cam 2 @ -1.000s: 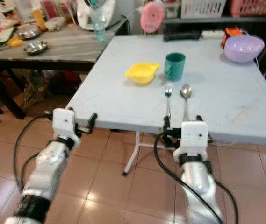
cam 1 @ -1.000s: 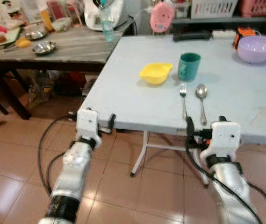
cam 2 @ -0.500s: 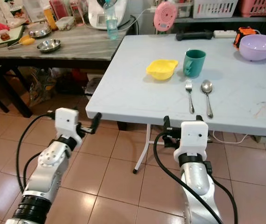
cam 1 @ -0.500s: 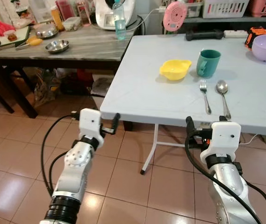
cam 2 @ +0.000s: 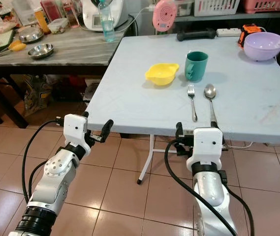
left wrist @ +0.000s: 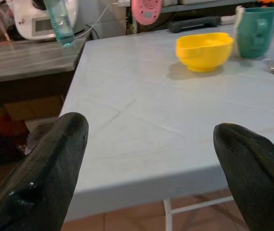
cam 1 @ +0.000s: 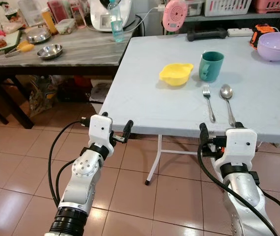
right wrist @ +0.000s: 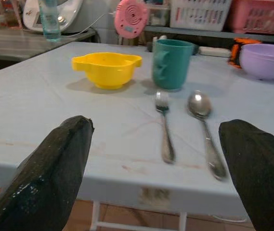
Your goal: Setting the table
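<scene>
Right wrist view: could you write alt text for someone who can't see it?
Two black fingers of the right gripper, spread wide and holding nothing, frame a pale blue table. On it lie a fork and spoon side by side, with a yellow bowl and green mug behind them, and a purple bowl farther back.

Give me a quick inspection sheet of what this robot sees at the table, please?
Surface: pale blue table, faint marks, no spills seen.
Job's things: yellow bowl beside green mug; fork and spoon side by side nearer the robot.
Clutter: purple bowl at far right corner; pink fan at the far edge.
Grippers: left gripper and right gripper both empty, jaws wide apart, held low before the table's near edge.
Cables: black cables loop along both arms.
Surroundings: wooden side table with steel bowls, bottle; tiled floor.
</scene>
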